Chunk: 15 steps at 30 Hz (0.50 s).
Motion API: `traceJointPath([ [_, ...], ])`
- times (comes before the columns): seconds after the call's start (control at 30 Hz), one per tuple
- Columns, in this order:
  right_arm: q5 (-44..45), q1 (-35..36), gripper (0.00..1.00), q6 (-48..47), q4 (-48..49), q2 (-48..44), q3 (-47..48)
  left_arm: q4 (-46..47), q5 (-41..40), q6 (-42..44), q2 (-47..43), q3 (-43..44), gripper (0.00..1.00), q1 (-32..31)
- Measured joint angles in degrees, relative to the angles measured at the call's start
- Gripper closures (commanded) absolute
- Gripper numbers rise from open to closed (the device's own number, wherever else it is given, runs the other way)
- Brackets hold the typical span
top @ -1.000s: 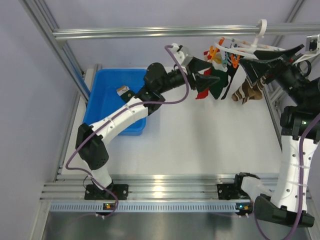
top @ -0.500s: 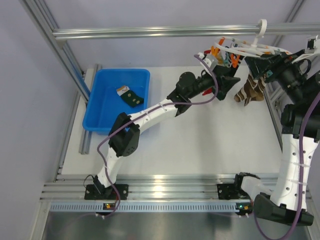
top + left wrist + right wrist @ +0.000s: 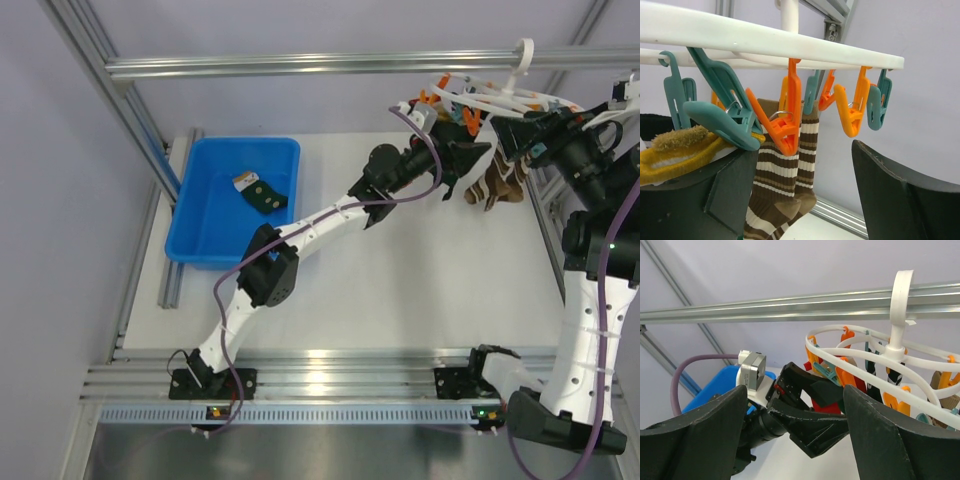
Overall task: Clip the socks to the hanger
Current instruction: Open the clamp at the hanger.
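Left arm: we see it stretched in one long diagonal up to the hanger (image 3: 492,100), with the elbow low and the wrist level with the ring.
Right arm: it stands upright below and to the right of the hanger, then folds in toward it at the top.
Blue bin (image 3: 215,228): well left of the hanger.
Hanger: hung by its hook (image 3: 901,295) from the rail (image 3: 300,65).
Left gripper (image 3: 475,160): just under the hanger's left edge, fingers spread wide and clasping nothing.
Right gripper (image 3: 520,135): just beside the hanger's right edge, fingers likewise wide and empty.
Striped socks (image 3: 500,185): pegged beneath the hanger.
Green sock (image 3: 265,195): in the bin, well apart from the hanger and unclipped.
Left wrist view alone: a teal peg (image 3: 722,112) and an orange peg (image 3: 785,125) dangle from the ring, and a yellow sock (image 3: 685,150) meets the teal peg's tip.
Right wrist view alone: we see the hook over the rail and the left gripper beneath the ring.
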Motion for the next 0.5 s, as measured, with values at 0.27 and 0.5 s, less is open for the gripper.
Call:
traceJointPath([
  [0.27,-0.02,0.00,0.24,0.04,0.00,0.09,0.00,0.76,-2.54,-1.99,2.58,3.04,0.24,0.28],
  [0.5,-0.02,0.00,0.25,0.11,0.00,0.55,0.00,0.76,-3.76,-4.33,3.17,3.96,0.50,0.72],
])
